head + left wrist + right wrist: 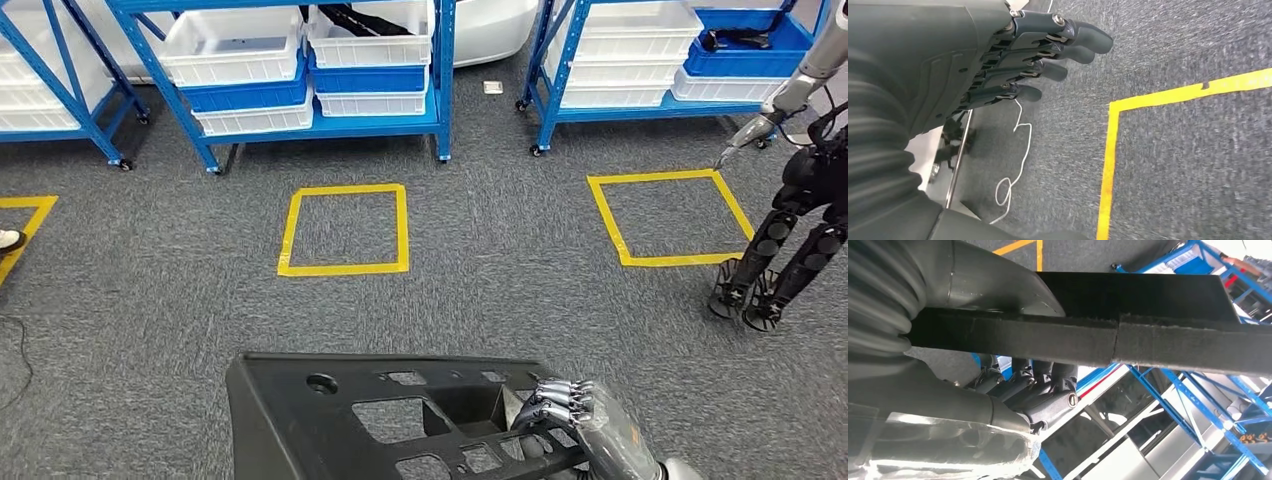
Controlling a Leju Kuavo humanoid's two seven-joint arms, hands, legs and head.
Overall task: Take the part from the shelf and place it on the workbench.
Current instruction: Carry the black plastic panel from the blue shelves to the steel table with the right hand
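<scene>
Big black part carried in one robot hand, out over the floor.

Right robot hand (580, 420) wrapped tight over one edge of the big black part (380, 415), fingers (1048, 382) curled on one side of the flat edge and the thumb (993, 285) on the other. Left robot hand (1013, 60) holding nothing, fingers nearly straight and a little apart, hanging over the grey floor (460, 300). Part low at the front, well apart from the blue shelves (320, 110) with their white bins (235, 45). Looks hard and stiff, full of holes, so likely not too heavy, but wide and held at just one side, so likely to tip or swing. Best gripped at a thick rim or a hole edge, maybe with both hands. Yellow tape squares (345, 230) and another robot (790, 230) farther out.
</scene>
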